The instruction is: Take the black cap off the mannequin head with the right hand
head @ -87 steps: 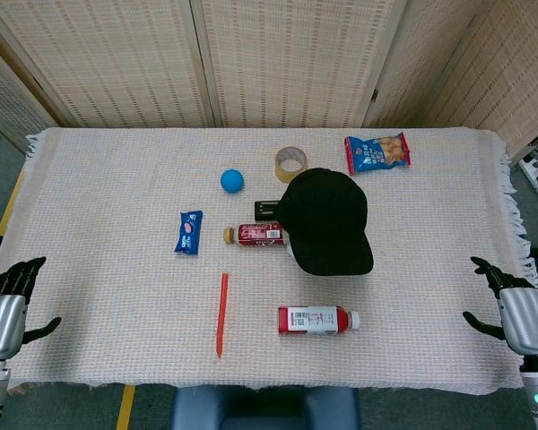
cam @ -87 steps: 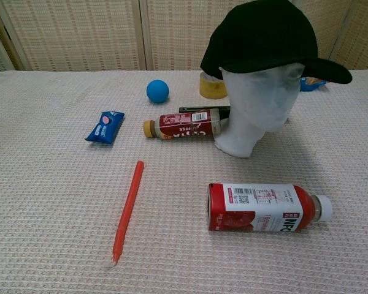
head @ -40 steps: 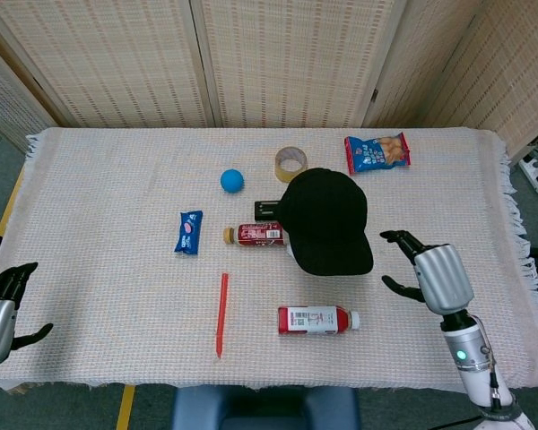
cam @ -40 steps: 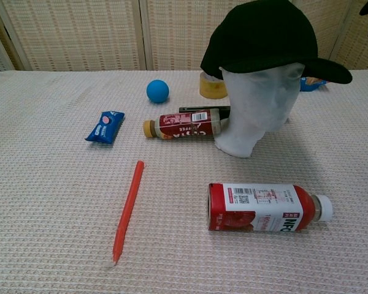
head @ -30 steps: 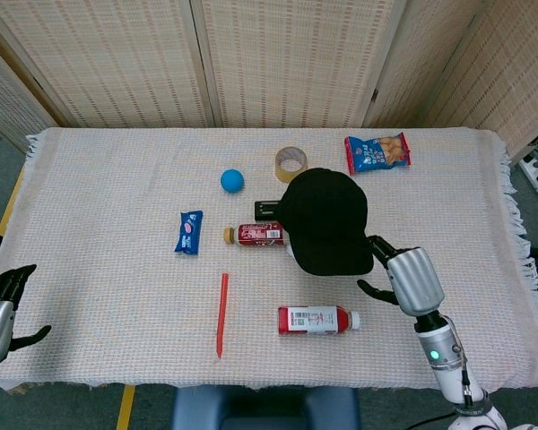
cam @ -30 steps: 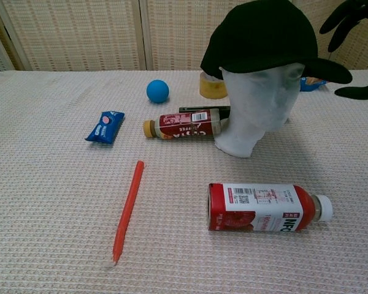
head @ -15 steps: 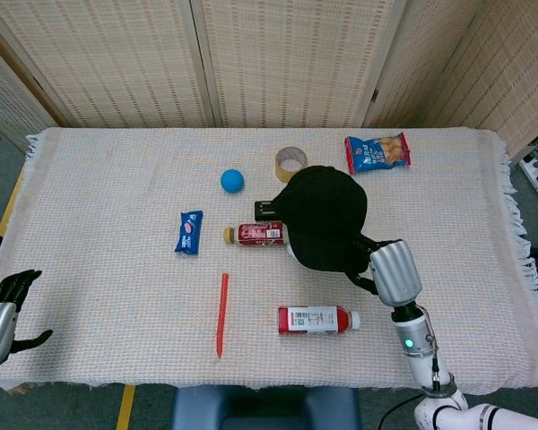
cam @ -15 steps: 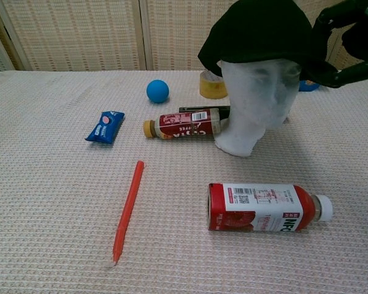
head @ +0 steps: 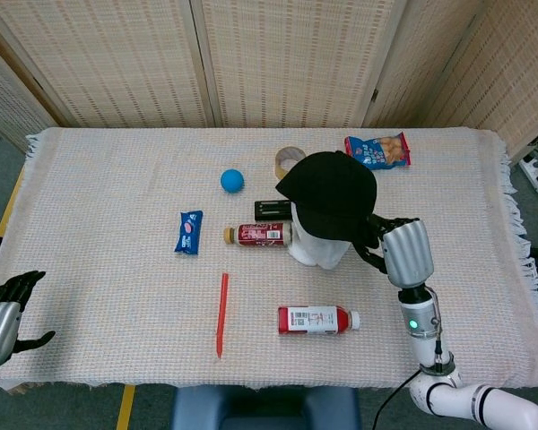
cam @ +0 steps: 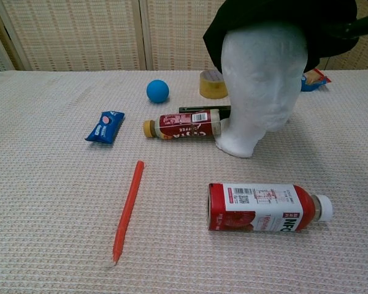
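Observation:
The black cap is lifted and tipped back on the white mannequin head, whose face and forehead are bare in the chest view. My right hand grips the cap's brim at its right side. In the chest view the cap fills the top edge and only dark fingers of that hand show. My left hand hangs off the table's near left corner, fingers apart, holding nothing.
Around the head lie a red bottle in front, a smaller red bottle and black box to its left, a tape roll, blue ball, blue packet, red candle and snack bag.
My right hand came in from the table's right edge, took hold of the cap's brim, and has raised and tilted the cap back, baring the mannequin's face. The left hand stayed put.

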